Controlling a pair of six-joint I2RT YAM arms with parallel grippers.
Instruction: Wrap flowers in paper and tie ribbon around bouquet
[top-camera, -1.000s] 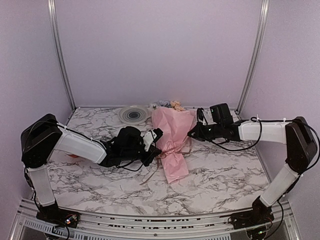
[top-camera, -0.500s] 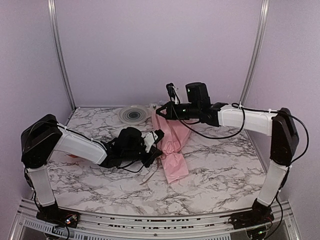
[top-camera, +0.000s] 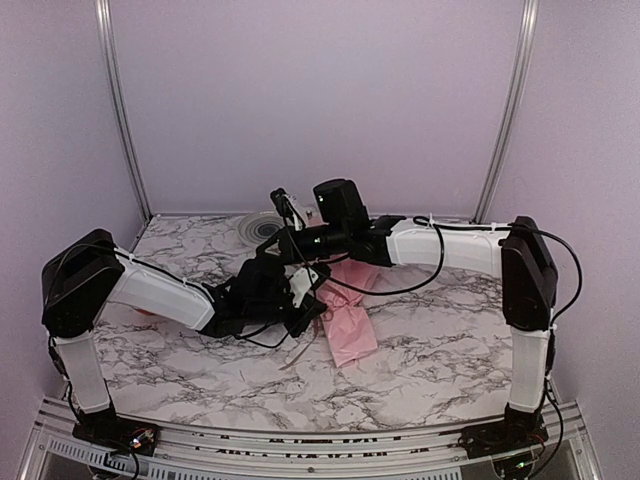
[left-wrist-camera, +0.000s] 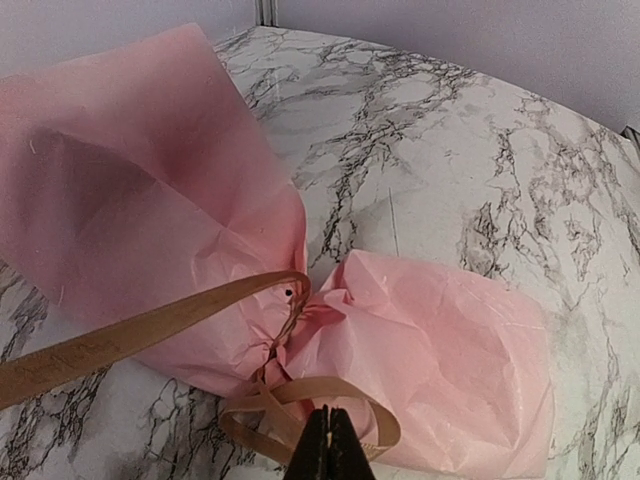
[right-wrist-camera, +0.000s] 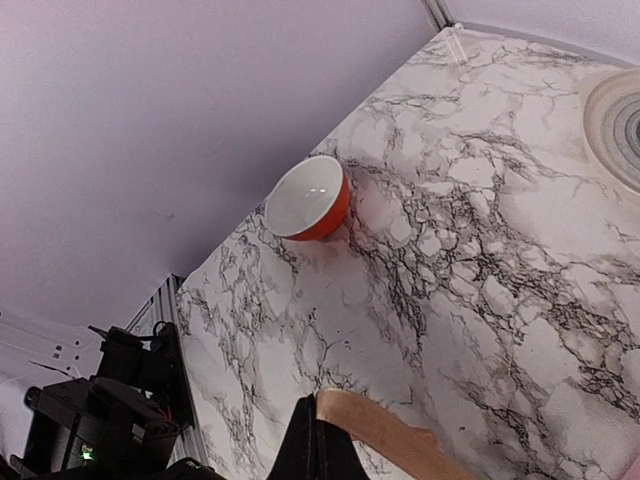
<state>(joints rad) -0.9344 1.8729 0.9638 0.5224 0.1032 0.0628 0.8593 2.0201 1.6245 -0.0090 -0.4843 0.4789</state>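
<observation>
My left end effector (left-wrist-camera: 327, 428) and right end effector (right-wrist-camera: 318, 440) are black, the ribbon (left-wrist-camera: 130, 335) tan, the paper (left-wrist-camera: 150, 190) light pink on a white desk (left-wrist-camera: 450, 150) veined grey-black, and left of the paper are a bowl (right-wrist-camera: 310, 200), orange-red outside and white inside, and a pale grey-ringed plate (right-wrist-camera: 620, 120).

A robot test cell in a lab: plain lavender walls (top-camera: 320, 100) enclose a marble-patterned tabletop (top-camera: 440, 345), aluminium posts (top-camera: 121, 110) stand at its far corners, and a slotted metal rail (top-camera: 300, 437) runs along its near edge.
</observation>
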